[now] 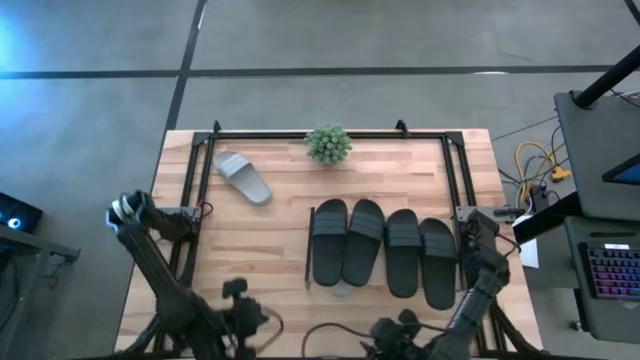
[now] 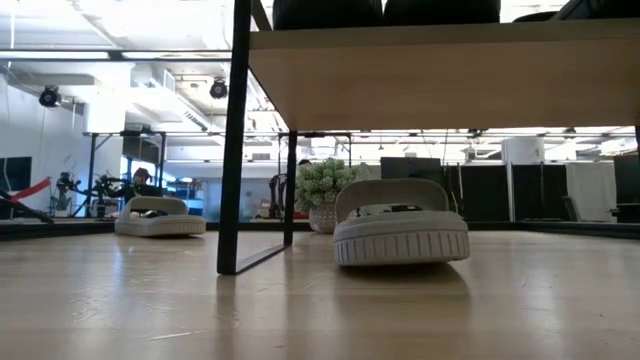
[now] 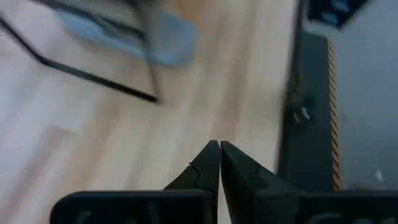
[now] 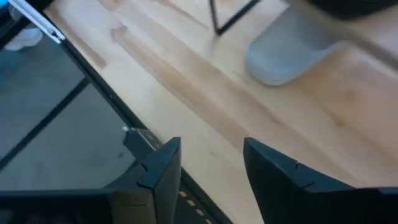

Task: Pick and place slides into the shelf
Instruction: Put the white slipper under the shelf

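Observation:
Four black slides (image 1: 385, 245) lie side by side on the shelf's light wood top (image 2: 440, 75). One grey slide (image 2: 400, 225) rests on its sole on the table under the shelf, and its end peeks out at the near side (image 1: 343, 289). Another grey slide (image 1: 241, 177) lies on the table at the far left. My left gripper (image 3: 219, 149) is shut and empty above the near left of the table (image 1: 245, 315). My right gripper (image 4: 212, 152) is open and empty above the table's near edge (image 1: 395, 330), short of the grey slide (image 4: 289, 50) under the shelf.
A small potted plant (image 1: 328, 143) stands at the far middle. A black tube frame (image 1: 330, 133) runs around the far part of the table. The shelf's dark legs (image 2: 235, 150) stand on the bare wood. There is free tabletop left of the shelf.

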Tool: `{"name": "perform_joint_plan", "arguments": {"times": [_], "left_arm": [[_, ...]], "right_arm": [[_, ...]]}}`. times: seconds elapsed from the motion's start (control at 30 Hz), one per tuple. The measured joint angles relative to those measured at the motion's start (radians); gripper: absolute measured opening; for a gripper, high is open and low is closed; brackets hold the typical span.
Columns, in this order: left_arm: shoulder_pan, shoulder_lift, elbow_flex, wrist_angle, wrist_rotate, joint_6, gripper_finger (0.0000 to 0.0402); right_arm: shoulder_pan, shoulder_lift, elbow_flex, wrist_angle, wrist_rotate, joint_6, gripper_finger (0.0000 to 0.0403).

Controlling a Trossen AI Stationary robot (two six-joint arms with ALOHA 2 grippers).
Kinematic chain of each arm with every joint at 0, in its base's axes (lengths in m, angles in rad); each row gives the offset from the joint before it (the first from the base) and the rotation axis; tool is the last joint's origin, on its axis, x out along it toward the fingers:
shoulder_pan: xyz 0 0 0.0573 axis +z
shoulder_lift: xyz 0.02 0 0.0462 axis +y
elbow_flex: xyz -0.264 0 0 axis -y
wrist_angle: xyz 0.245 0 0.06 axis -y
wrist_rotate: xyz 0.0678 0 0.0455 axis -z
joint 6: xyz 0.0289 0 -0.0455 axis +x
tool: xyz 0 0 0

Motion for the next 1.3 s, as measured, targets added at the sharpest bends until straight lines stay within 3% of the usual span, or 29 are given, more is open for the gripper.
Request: {"name": "perform_joint_plan", "arguments": {"times": [0.13,0.37,0.63,0.8,1.0,1.17,1.3], "left_arm": [[0.091,-0.107,-0.003,-0.155,-0.052,0.025,0.0],[0.323,-0.262,-0.003,-0.421,-0.025,0.089,0.0011],[0.59,-0.343,-0.012,-0.665,0.003,0.191,0.0132],[0.84,-0.343,-0.082,-0.641,-0.028,0.365,0.019],[1.126,-0.242,-0.228,-0.618,-0.065,0.619,0.0199],[1.289,-0.187,-0.344,-0.386,-0.009,0.833,0.0199],[1.375,-0.152,-0.396,-0.23,0.062,0.906,0.0199]], "right_arm": [[0.028,-0.022,-0.001,-0.114,0.007,0.094,0.0167],[0.044,-0.022,-0.025,-0.108,0.072,0.131,0.0168],[0.042,-0.02,-0.047,-0.108,0.096,0.131,0.0186],[0.027,-0.02,-0.061,-0.107,0.086,0.204,0.0187],[0.014,-0.02,-0.067,-0.108,0.019,0.243,0.0187],[0.016,-0.02,-0.067,-0.108,0.005,0.326,0.0187],[0.024,-0.02,-0.067,-0.108,-0.021,0.37,0.0187]]}}
